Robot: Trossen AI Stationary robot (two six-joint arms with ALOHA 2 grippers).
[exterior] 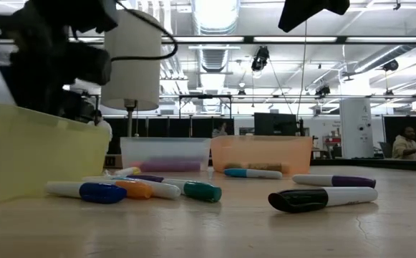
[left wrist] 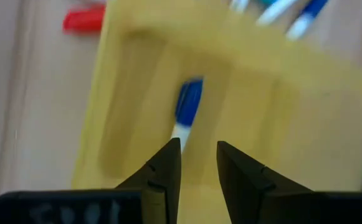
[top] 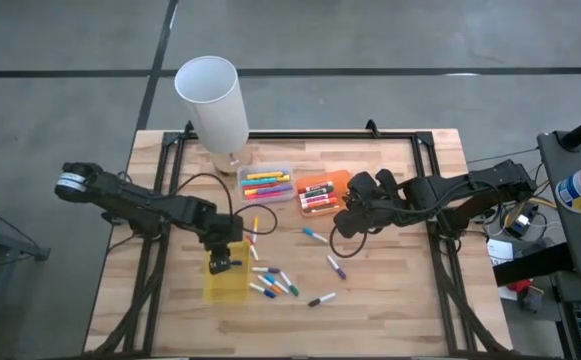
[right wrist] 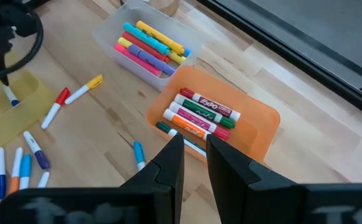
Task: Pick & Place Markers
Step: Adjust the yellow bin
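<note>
Worktop (top: 390,300), wooden slats, both arms over it.

Front edge: a black-capped marker (top: 321,299) lying alone; just beside it toward the left arm, a cluster of loose markers (top: 273,283) with blue, orange and green caps, lying flat next to the yellow tray (top: 226,285).

Yellow tray: translucent, rectangular, flat on the worktop. One blue-capped marker (left wrist: 187,111) lies inside it. The left hand (left wrist: 198,163) hangs directly above the tray, fingers a little apart, pinching nothing; the marker lies free below the tips.

Middle: a purple-capped marker (top: 336,267) and a blue-capped marker (top: 315,234) loose on the wood; a red-capped marker (right wrist: 54,106) and a yellow-capped marker (right wrist: 85,88) near the yellow tray's far end.

Right hand (right wrist: 194,152): held over the worktop by the orange tray (top: 338,181), fingers slightly parted, empty.

Orange tray: holds several markers side by side, red, green, orange and black among them.

Clear tray (top: 266,184): just beside the orange tray, filled with yellow, pink, blue and orange markers.

Far edge: a tall white cylinder (top: 213,102) standing upright.
</note>
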